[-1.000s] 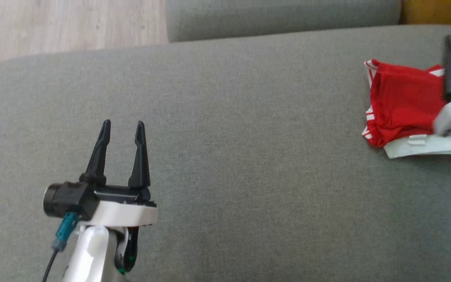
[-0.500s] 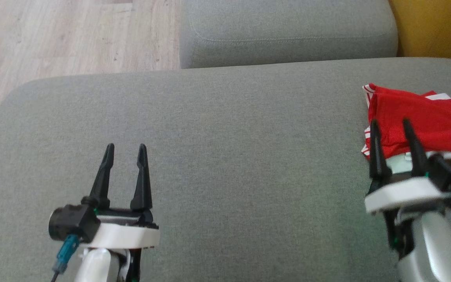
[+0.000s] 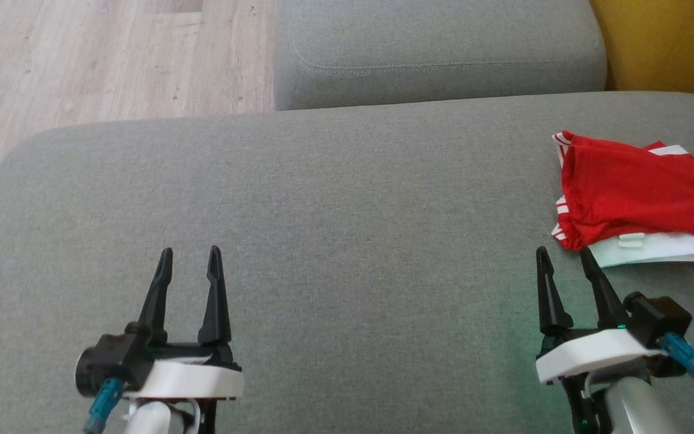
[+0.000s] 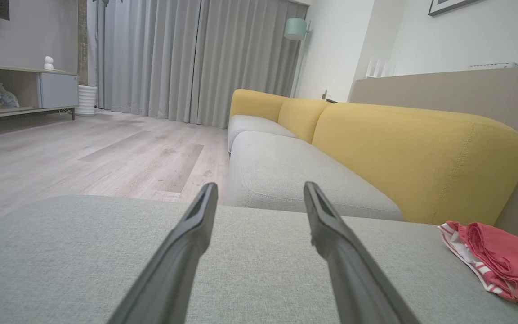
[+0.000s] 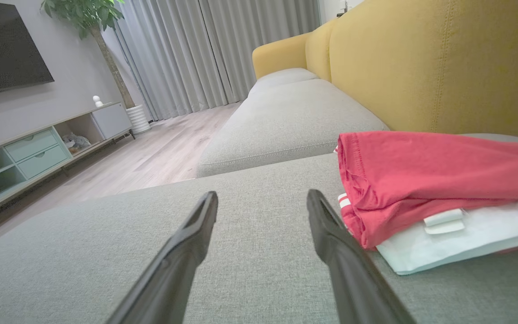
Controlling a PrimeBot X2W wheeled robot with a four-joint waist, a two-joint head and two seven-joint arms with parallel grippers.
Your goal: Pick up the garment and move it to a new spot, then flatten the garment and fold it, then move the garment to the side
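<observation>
Left tool [image 3: 190,251] and right tool [image 3: 562,251] each have two tapering black fingers [image 3: 155,296] on a white collar [image 3: 193,381], with a black camera pod [image 3: 109,363] and teal plug [image 3: 100,405]

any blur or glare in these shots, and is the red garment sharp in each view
Head view: sharp, even light, no glare; a faint green tint on the sofa cushion beside the right gripper. Left wrist view: near fingers soft, garment slightly soft at the right edge. Right wrist view: garment crisp, fingers blurred.
</observation>
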